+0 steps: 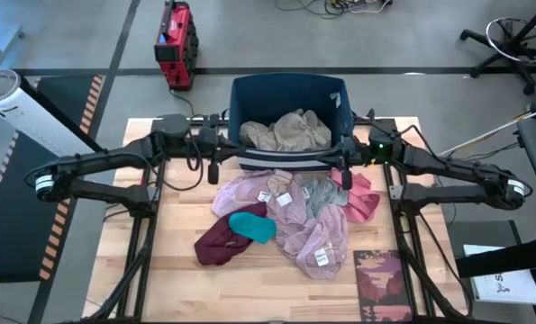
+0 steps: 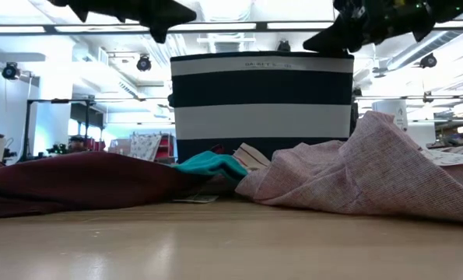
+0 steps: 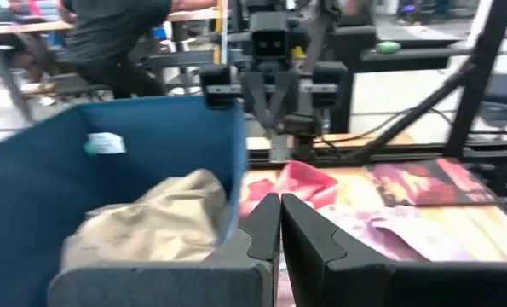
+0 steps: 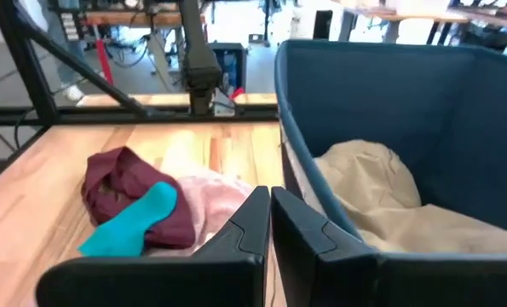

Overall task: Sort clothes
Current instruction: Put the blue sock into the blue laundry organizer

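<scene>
Scene: a wooden table [image 1: 173,261] seen from above, a blue bin [image 1: 249,94] at its far edge, a heap of clothes in front of the bin.
Left claw [image 1: 213,171]: fingers together, holding nothing, beside the bin's left front corner.
Right claw [image 1: 347,177]: fingers together, empty, beside the bin's right front corner.
Tan cloth [image 1: 288,131]: already inside the bin, between the two claws and a little farther from the table's front.
Pile: mauve cloth [image 1: 249,193], grey cloth [image 1: 317,193], coral cloth [image 1: 362,202], teal cloth [image 1: 254,225] and maroon cloth [image 1: 218,245].
Key relation: the pile lies toward the table's front from both claws; coral is just beside the right claw, while maroon and teal sit nearer the left claw.
Long axis: the pile stretches across the table.
Arm pose: both arms reach inward from the sides, wrists level, mirrored.
Likely next move: open, then drop onto the nearest cloth.
</scene>
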You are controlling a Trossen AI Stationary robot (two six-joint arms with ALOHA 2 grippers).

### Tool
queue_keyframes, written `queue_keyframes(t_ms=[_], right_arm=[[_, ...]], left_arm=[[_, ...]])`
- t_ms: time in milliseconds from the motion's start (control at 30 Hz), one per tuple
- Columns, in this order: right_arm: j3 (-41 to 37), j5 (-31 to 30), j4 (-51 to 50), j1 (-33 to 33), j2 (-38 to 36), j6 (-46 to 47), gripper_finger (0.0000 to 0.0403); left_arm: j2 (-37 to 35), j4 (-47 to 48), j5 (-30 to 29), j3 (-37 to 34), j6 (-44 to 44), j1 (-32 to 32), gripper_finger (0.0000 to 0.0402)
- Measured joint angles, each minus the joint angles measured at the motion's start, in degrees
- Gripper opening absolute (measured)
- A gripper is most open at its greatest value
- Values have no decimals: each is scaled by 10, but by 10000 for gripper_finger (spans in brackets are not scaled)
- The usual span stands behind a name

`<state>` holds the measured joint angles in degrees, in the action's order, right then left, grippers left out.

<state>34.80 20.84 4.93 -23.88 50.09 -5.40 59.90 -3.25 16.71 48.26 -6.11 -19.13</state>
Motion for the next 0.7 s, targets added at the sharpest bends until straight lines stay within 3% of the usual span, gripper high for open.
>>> queue_keyframes(t_ms=[333,700], right_arm=[[-68,1,22,0,-83,27,0],[-83,0,8,0,-140,37,0]], left_arm=[[0,-13,5,-44,12,1,0],[0,-14,5,-50,7,5,0]])
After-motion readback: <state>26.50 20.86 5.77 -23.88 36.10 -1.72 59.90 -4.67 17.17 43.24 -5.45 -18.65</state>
